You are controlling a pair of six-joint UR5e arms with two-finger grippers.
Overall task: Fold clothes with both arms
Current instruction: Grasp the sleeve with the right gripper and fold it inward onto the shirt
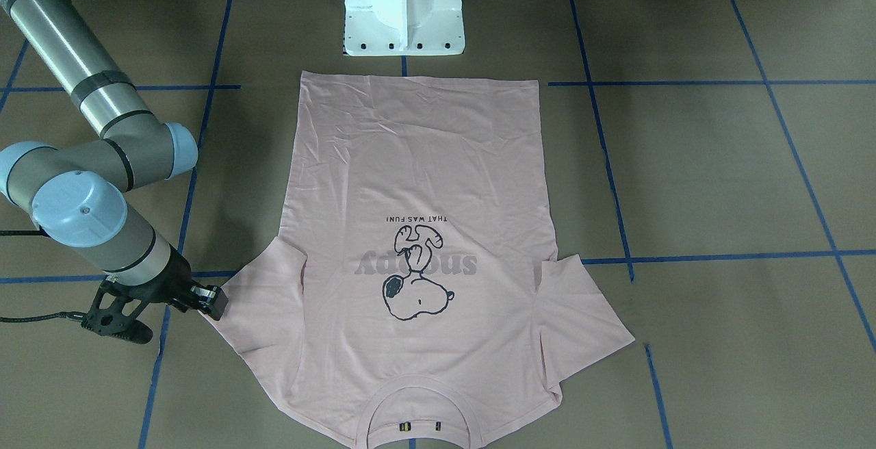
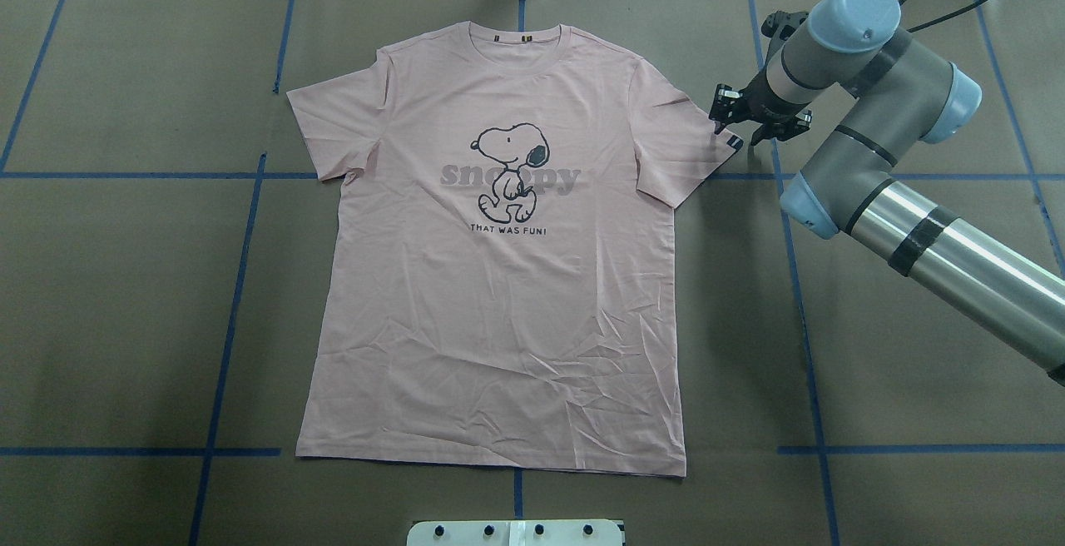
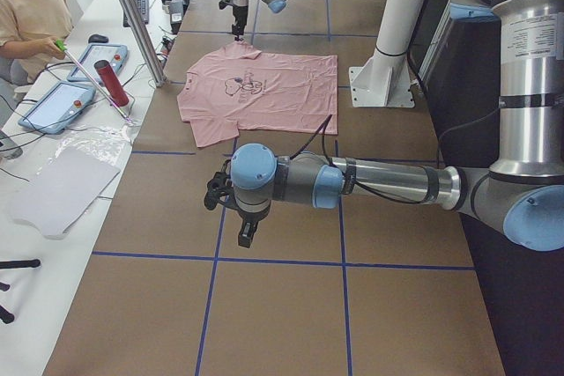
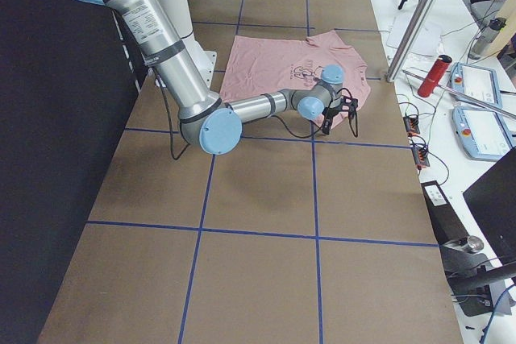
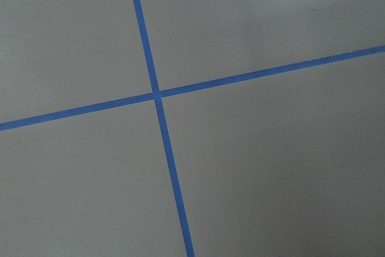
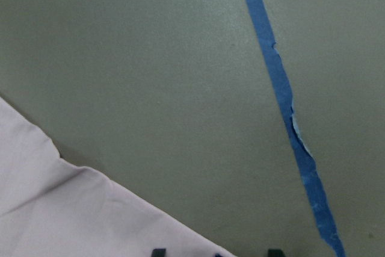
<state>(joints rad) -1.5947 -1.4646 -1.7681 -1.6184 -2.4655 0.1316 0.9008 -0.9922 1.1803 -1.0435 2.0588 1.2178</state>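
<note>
Since the shirt (image 2: pixel 499 305) lies flat mid-surface (image 2: pixel 915 321), collar toward the far edge and long axis running away from the robot, the right hand (image 2: pixel 739 126), fingers apart at the sleeve (image 2: pixel 674 138) tip, is nearer. The left hand (image 3: pixel 245 232) hangs well apart; it is empty, but I cannot tell whether it is open.

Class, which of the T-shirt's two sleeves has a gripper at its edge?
The sleeve on the overhead view's right: the right gripper is at its hem. The other sleeve lies alone.
</note>
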